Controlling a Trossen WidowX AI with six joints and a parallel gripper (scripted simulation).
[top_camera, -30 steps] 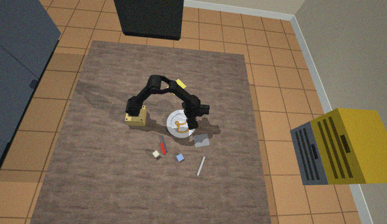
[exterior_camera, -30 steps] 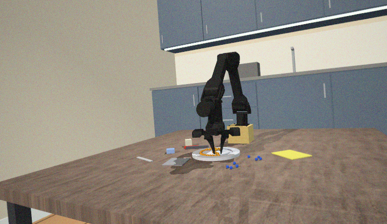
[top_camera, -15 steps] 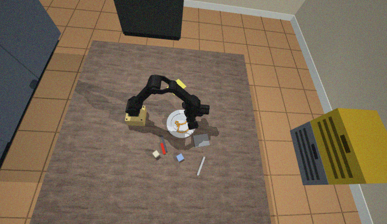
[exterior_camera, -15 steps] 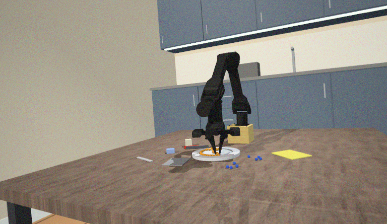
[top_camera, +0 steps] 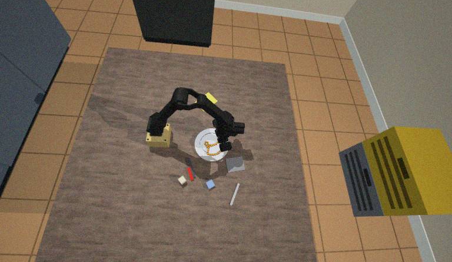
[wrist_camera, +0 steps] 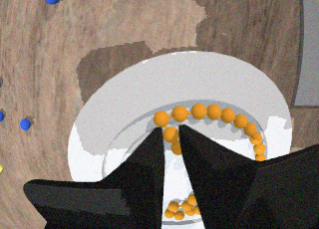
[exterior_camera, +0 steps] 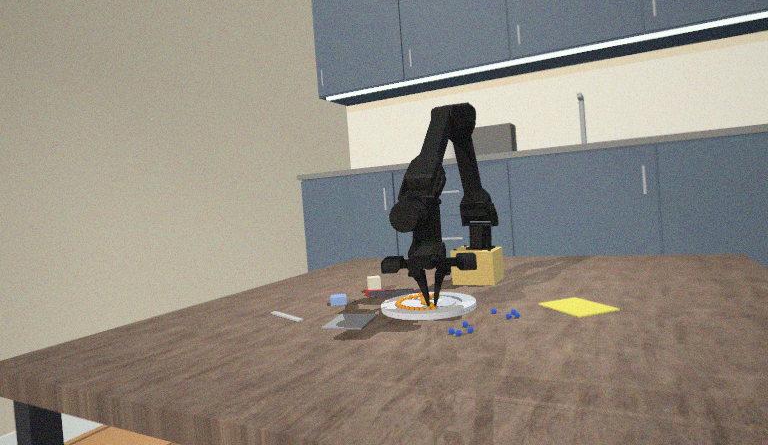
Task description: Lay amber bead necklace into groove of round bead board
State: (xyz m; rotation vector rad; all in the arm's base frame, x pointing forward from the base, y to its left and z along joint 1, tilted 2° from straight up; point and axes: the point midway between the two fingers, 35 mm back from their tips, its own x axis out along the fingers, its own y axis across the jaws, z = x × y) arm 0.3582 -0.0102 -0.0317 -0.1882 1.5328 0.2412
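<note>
The round white bead board (top_camera: pixel 197 145) (exterior_camera: pixel 468 305) (wrist_camera: pixel 174 72) lies on the table, partly in the arm's shadow. The amber bead necklace (top_camera: pixel 213 154) (exterior_camera: pixel 403 305) (wrist_camera: pixel 214 112) lies on it. In the wrist view one run of beads curves along the groove at the top and right; at its left end the string turns back toward the fingers. More beads lie bunched at the bottom. My gripper (exterior_camera: pixel 432 305) (wrist_camera: pixel 170 132) is low over the board, shut on a bead of the necklace. The fingers hide part of the string.
A grey plate (top_camera: pixel 235 164) (exterior_camera: pixel 351 321) (wrist_camera: pixel 308 55) lies beside the board. Nearby are a blue block (top_camera: pixel 210 184), a cream cube (top_camera: pixel 182 179), a red-and-dark stick (top_camera: pixel 190 173) and a white rod (top_camera: pixel 235 194). Loose blue beads (exterior_camera: pixel 464 324) (wrist_camera: pixel 25 124) and a yellow sheet (exterior_camera: pixel 577 306) lie on another side.
</note>
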